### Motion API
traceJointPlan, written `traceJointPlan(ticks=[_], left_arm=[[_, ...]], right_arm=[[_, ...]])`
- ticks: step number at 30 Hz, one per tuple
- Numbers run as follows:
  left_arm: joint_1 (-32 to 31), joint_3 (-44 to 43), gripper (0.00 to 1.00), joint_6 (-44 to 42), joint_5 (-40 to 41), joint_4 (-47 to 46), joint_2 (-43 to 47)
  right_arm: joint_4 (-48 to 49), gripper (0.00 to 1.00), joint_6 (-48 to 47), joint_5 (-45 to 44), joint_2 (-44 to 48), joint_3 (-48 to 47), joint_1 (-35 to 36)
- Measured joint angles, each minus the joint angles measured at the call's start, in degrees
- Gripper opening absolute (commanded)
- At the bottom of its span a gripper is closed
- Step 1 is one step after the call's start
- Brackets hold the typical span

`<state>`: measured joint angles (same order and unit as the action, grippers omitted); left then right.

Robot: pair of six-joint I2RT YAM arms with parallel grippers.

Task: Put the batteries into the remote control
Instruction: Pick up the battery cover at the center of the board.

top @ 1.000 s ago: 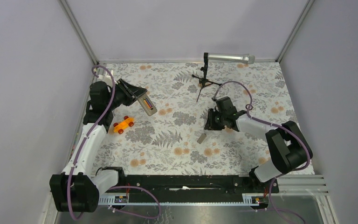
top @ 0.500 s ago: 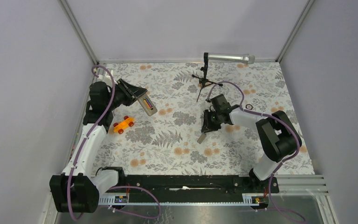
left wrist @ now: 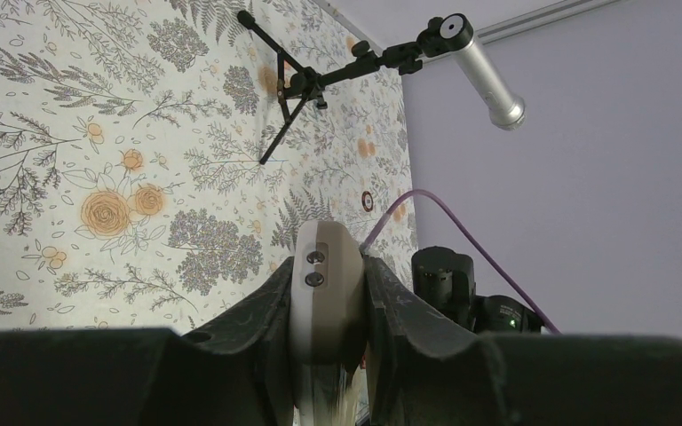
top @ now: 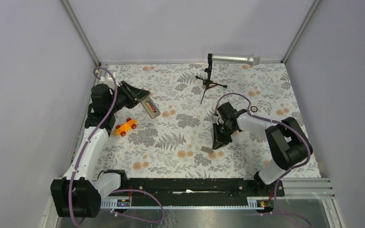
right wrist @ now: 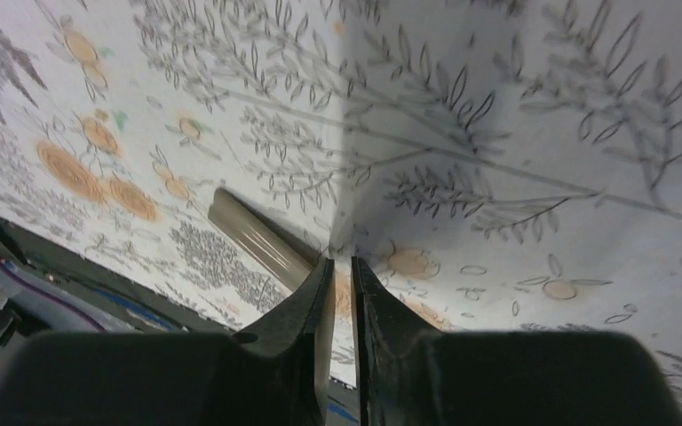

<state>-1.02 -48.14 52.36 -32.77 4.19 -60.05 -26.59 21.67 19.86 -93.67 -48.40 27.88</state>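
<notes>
My left gripper (top: pixel 142 99) is shut on the white remote control (top: pixel 151 108) and holds it above the table at the far left, tan back facing up. The batteries (top: pixel 149 104), one purple and one orange, lie in its recess. In the left wrist view the remote (left wrist: pixel 324 284) is clamped between the fingers. My right gripper (top: pixel 216 144) is low over the middle of the table. Its jaws are almost closed on the end of a tan battery cover (top: pixel 206 149). The cover (right wrist: pixel 253 238) sticks out left of the fingers (right wrist: pixel 306 302), resting on the floral cloth.
An orange toy car (top: pixel 126 127) sits below the left gripper. A silver microphone (top: pixel 233 59) on a black stand (top: pixel 210 80) is at the back. A small dark ring (top: pixel 254 109) lies just behind the right arm. Walls enclose three sides.
My right gripper moved toward the near edge and down onto the tan cover. The cover shifted nearer and turned with it. The left arm and remote stayed still.
</notes>
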Motion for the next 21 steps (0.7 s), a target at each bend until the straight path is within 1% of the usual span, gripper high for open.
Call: traceJointPlan(ticks=[2, 4, 8, 11, 13, 15, 16, 17, 19, 21], left_arm=[[0.0, 0.02, 0.0, 0.0, 0.0, -0.02, 0.0], [0.0, 0.17, 0.0, 0.0, 0.0, -0.09, 0.0], [0.0, 0.66, 0.0, 0.0, 0.0, -0.02, 0.0], [0.0, 0.66, 0.0, -0.17, 0.04, -0.04, 0.09], [0.0, 0.66, 0.0, -0.57, 0.17, 0.09, 0.26], [0.0, 0.63, 0.0, -1.2, 0.33, 0.52, 0.68], [0.0, 0.61, 0.0, -1.49, 0.46, 0.81, 0.83], [0.0, 0.61, 0.0, -1.66, 0.55, 1.01, 1.03], [0.0, 0.59, 0.0, -2.01, 0.98, 1.66, 1.33], [0.0, 0.59, 0.0, -2.32, 1.4, 2.14, 1.46]], right_arm=[[-0.13, 0.24, -0.09, 1.27, 1.18, 1.62, 0.26], [0.66, 0.24, -0.44, 2.95, 2.38, 3.3, 1.36], [3.34, 0.22, -0.44, 5.55, 3.19, 5.2, 5.92], [3.56, 0.22, 0.28, 4.0, 3.19, 4.92, 8.28], [2.51, 0.25, 1.27, 0.46, 3.78, 4.15, 8.74], [1.09, 0.32, 2.49, -4.22, 6.23, 3.52, 8.76], [0.57, 0.38, 3.08, -5.97, 7.87, 3.21, 8.79], [-0.07, 0.46, 3.85, -7.72, 9.88, 2.78, 8.87], [-0.74, 0.61, 5.57, -10.45, 13.44, 1.77, 9.55], [-1.01, 0.7, 7.21, -12.81, 16.04, 0.83, 11.34]])
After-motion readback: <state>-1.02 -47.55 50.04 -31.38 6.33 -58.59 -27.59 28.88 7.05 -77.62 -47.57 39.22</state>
